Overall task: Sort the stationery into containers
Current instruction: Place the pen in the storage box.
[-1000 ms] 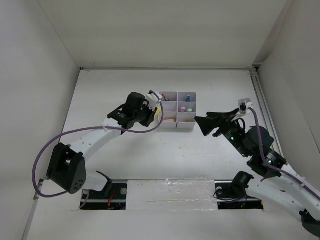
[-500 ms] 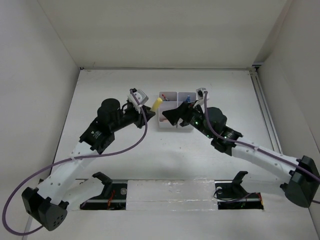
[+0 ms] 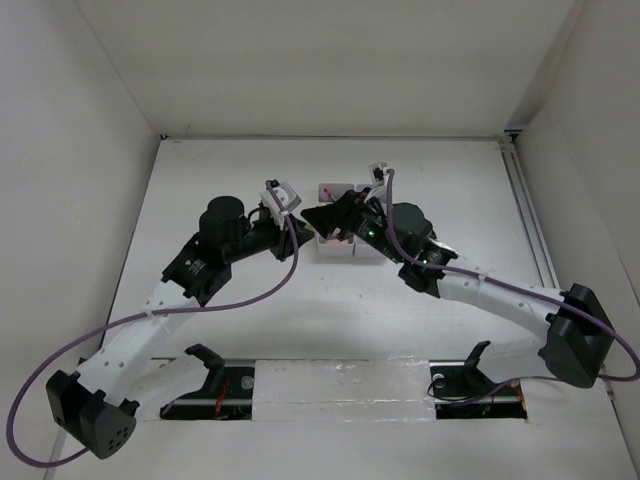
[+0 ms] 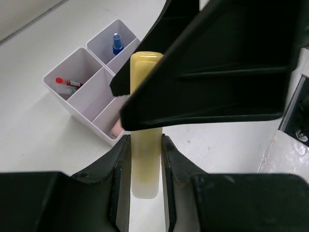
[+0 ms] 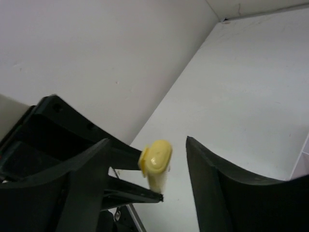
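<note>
Left tool (image 4: 145, 140): closed on the yellow highlighter (image 4: 146, 164), with one finger pressed to each side of the barrel.
Yellow highlighter: held lengthwise in the left tool, just left of the tray (image 4: 72, 108) and outside every compartment. Its rounded far end sticks out past the fingertips.
Right tool (image 5: 147, 145): open, with its two fingers standing either side of the highlighter's far end. The right wrist view shows a gap on each side. In the left wrist view one black finger crosses in front of the barrel.
Tray: white, on the far middle of the desk (image 3: 200, 180). In the top view the right arm (image 3: 470, 285) covers most of it.
Tray contents: a red pen (image 4: 67, 83) lies in one corner compartment and a blue piece (image 4: 116, 42) stands in the one next to it. A pink item (image 4: 116, 129) shows in part in a nearer compartment.
Change over one second: the left arm (image 3: 190, 270), then folded with its tool at the tray's left edge, has now lifted its tool higher. The right arm, then drawn back to the right of the tray, has reached across it.
Change over half a second: the highlighter was then plain in the top view, left of the tray. The right tool has since moved further left over the tray and now hides it there. The left arm has barely shifted.
</note>
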